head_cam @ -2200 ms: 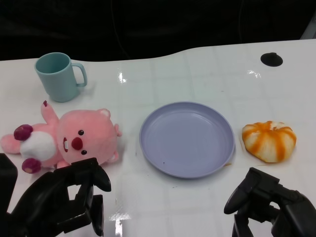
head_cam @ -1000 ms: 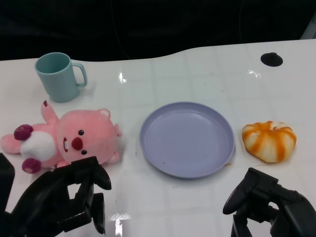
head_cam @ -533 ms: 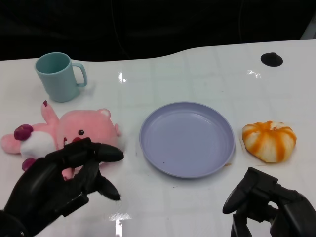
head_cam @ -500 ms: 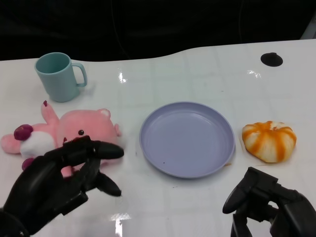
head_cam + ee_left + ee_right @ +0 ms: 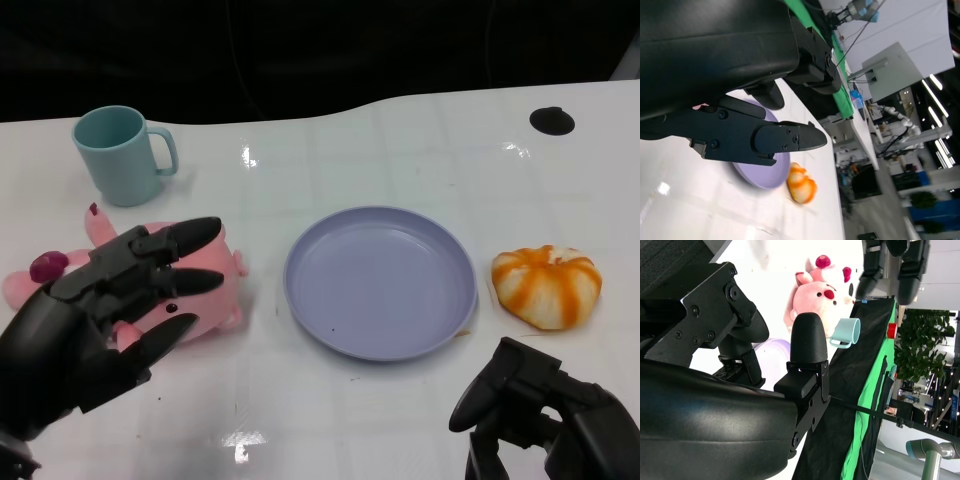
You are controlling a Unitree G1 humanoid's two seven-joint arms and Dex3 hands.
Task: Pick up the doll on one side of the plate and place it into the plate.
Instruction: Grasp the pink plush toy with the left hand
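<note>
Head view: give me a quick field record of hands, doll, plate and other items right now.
left hand: open, fingers spread above the doll, no grip visible
right hand: fingers curled, holding nothing, near table edge
doll: pink plush, lying left of plate
plate: purple, nothing in it
mug: teal, behind doll
orange-striped toy: right of plate

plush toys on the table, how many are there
2. The pink doll lies left of the purple plate, partly covered by the left hand spread above it. The orange striped plush sits right of the plate. Nothing looks hidden.
</note>
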